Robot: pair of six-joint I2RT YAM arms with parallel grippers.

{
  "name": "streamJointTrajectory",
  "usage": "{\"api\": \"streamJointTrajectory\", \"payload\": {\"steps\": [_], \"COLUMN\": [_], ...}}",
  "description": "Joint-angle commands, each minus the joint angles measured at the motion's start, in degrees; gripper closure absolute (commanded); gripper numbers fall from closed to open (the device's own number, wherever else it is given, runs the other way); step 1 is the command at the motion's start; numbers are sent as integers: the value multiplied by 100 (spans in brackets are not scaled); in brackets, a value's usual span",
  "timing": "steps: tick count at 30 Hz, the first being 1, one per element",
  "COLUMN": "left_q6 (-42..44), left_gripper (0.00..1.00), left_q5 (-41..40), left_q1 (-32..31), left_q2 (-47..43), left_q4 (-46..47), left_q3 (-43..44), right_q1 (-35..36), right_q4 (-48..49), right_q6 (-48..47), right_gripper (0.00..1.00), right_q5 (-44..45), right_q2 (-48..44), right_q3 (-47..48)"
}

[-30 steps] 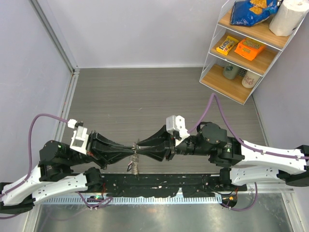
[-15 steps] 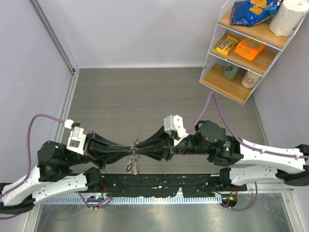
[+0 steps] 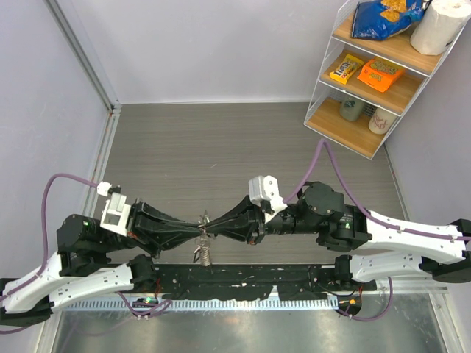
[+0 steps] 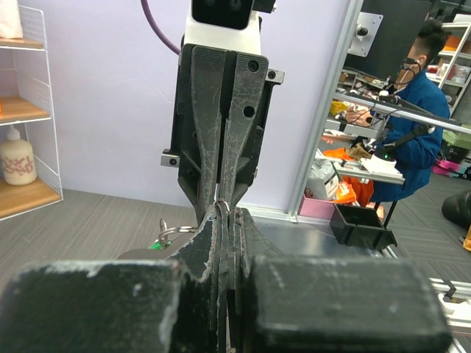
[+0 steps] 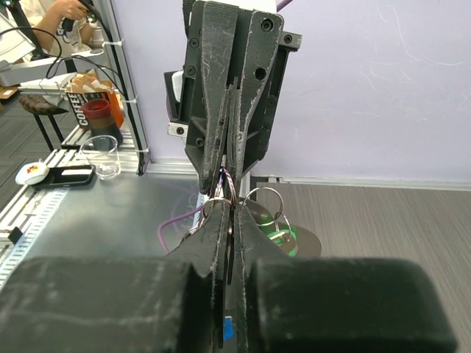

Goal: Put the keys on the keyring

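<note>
1. Grey wood-grain tabletop (image 3: pixel 221 147) fills the middle of the overhead view, with lilac walls round it and a shelf rack (image 3: pixel 368 73) at upper right; my two pincers meet tip to tip low in the centre, raised off the surface.
2. My left pincer (image 3: pixel 197 226) is clamped tight on the keyring (image 4: pixel 221 209), a thin wire arc showing just past its tips; my right pincer (image 3: pixel 214 224) is closed too, its tips touching the left's; whether it nips the ring's coil or a key I cannot tell.
3. The keys (image 3: pixel 204 254) hang in a bunch straight below the meeting point; a green head (image 5: pixel 283 239) shows at lower centre of the right wrist view.
4. To do this well, I judge: hold the left dead steady as the anchor; let the right work along the wire rather than pull away from it; make only small twists, since the ring could spring from either grip.
</note>
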Motion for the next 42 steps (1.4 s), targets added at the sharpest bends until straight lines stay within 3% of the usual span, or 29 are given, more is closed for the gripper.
{"api": "streamJointTrajectory", "payload": {"steps": [1,15,29,42], "left_q6": [-21,-3,-91,-74], "left_gripper": [100,100,72,73], "left_q5": [139,183,148,43], "left_q1": [15,15,7,7], "left_q2": [281,325,404,439], "left_q4": [38,-524,-1842,-2106], "left_q3": [81,195,652,670], "right_q1": [30,30,30,30], "right_q4": [188,381,-32,21], "right_q6": [-129,-137,-93,12], "right_gripper": [95,95,95,95], "right_q5": [-126,-276,-161,-73], "right_q2": [158,-307,-659,-800], "right_q3": [280,-150,-502,-915]}}
